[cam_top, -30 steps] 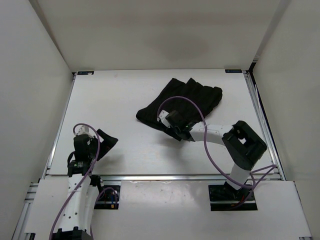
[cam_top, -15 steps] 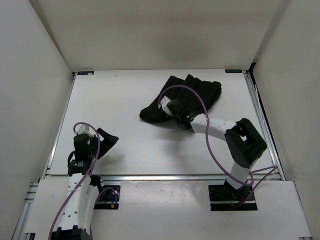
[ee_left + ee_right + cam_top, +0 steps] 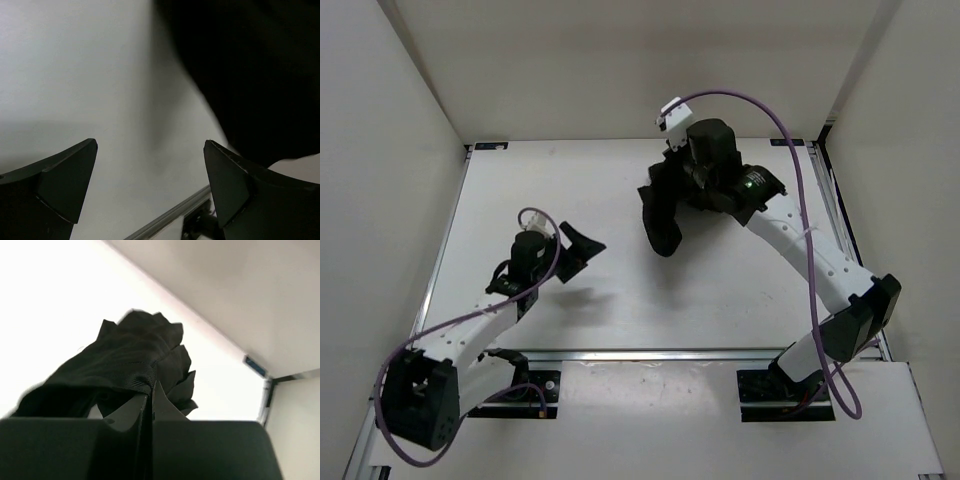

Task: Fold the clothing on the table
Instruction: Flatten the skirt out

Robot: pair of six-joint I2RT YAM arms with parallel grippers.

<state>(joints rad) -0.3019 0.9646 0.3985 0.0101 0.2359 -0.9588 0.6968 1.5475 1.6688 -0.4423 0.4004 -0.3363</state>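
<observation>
Right end effector (image 3: pixel 151 392) clamped on clothing (image 3: pixel 661 215), hanging beneath; left end effector (image 3: pixel 585 247) wide open, empty.

Plain black clothing (image 3: pixel 660 220); matte white table (image 3: pixel 550 190).

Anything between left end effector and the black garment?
No. Top external view: only bare matte white tabletop separates the left end effector from the soft black fabric garment.

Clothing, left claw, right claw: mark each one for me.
clothing (image 3: pixel 662 222), top view, on its hanging lower part.
left claw (image 3: pixel 150 144), left wrist view, midway between its open fingertips.
right claw (image 3: pixel 151 391), right wrist view, where its fingertips pinch the clothing.
</observation>
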